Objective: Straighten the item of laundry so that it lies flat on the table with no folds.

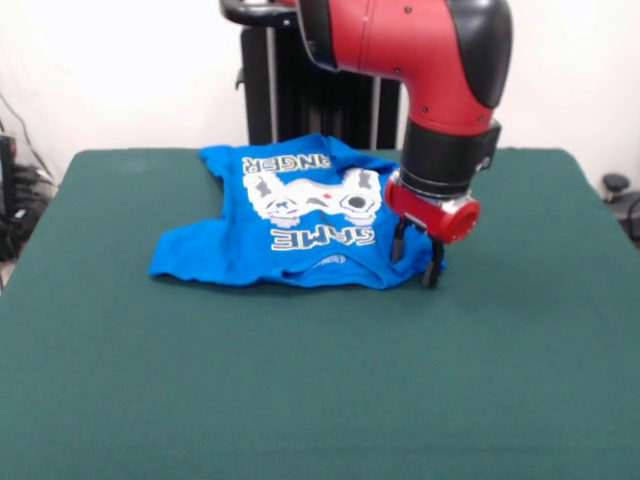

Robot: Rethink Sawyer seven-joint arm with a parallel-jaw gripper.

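Green felt covered the table (300,400) from edge to edge, with a pale wall behind it. On the far half of the table, a little left of the middle, lay the blue T-shirt (290,225), print side up, its game controller picture and white lettering seen upside down from this side. It was not flat: the far edge was turned over so that part of the top line of lettering was cut off, the right sleeve was bunched and rumpled, and the near edge ran in a wavy line.

The red and black arm (420,60) came down from above at the shirt's right side. Its gripper (415,262) hung low over the shirt's near right corner, with two dark fingers (434,268) pointing down and set apart with a gap between them. The right finger's tip seemed to touch the cloth or the felt just beside it, though the angle left that unclear. Nothing was held between them.
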